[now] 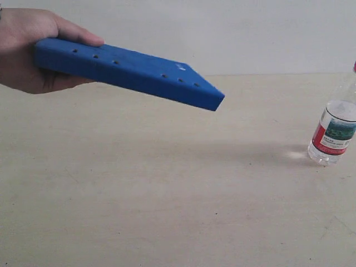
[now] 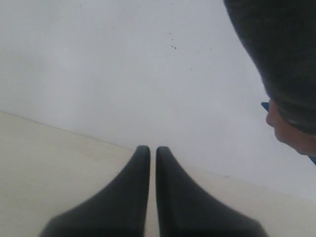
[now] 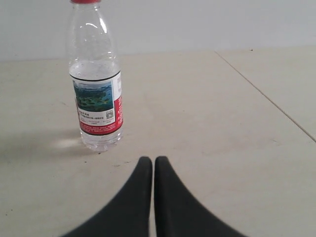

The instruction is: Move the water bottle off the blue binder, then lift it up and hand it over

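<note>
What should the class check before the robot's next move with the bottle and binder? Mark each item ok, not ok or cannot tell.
1. Water bottle off the blue binder: ok, it stands on the table, apart.
2. Bottle upright: ok.
3. Binder off the table: ok, a hand holds it up.
4. Right pincer open for a grasp: not ok, shut, empty.
5. Left pincer open: not ok, shut, empty.

Bare test-bench setting: plain pale tabletop (image 1: 167, 211) against blank white wall (image 1: 222, 33).
</note>
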